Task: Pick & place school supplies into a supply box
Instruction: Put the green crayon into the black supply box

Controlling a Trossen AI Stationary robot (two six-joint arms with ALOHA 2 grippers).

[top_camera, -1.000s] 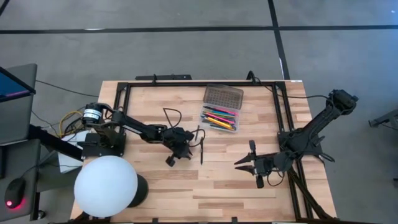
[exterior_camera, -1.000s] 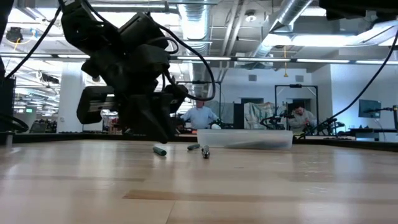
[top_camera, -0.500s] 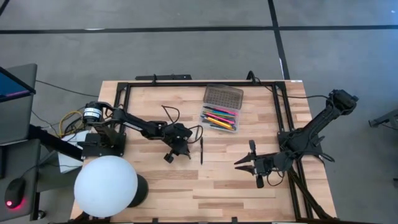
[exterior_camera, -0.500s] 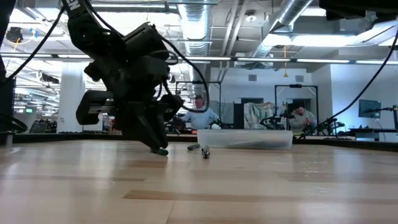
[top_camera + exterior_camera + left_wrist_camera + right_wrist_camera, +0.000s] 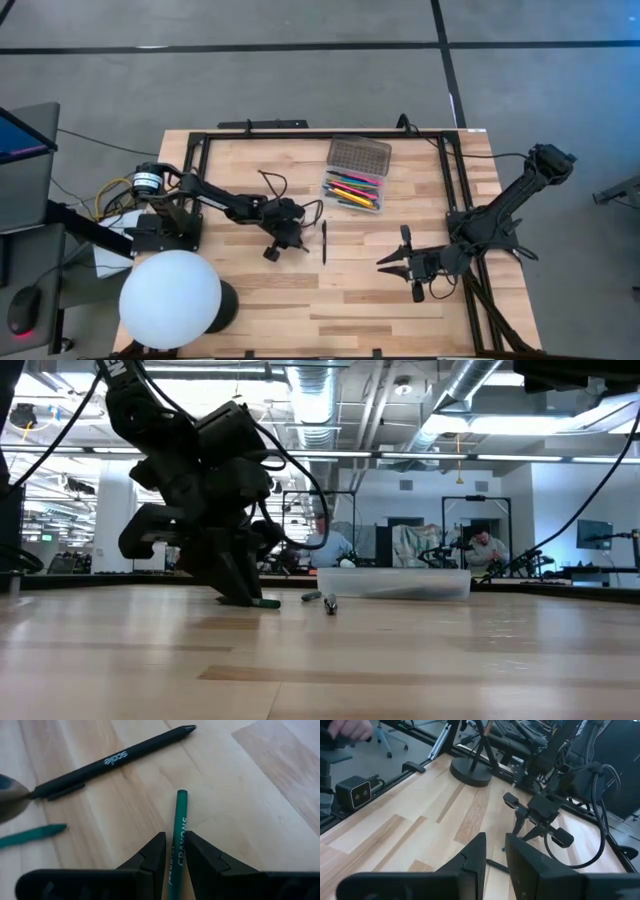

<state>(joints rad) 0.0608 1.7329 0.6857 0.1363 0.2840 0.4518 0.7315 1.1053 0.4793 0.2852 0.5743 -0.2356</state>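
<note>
The left tool (image 5: 172, 851) is down on the pale planked wooden worktop (image 5: 300, 300), its dark wedge-shaped fingers (image 5: 150, 857) narrowly spread around a slim green crayon (image 5: 178, 840) printed "CRAYONS"; whether they touch it cannot be told. Beyond lie a matte black pen (image 5: 115, 759) and a second green stick (image 5: 32, 834). Farther back the box (image 5: 353, 188), translucent with rounded corners, holds bright pens beside its dotted grey-brown lid (image 5: 358, 155). The right tool (image 5: 405, 262) waits near the worktop's right side, fingers slightly parted.
</note>
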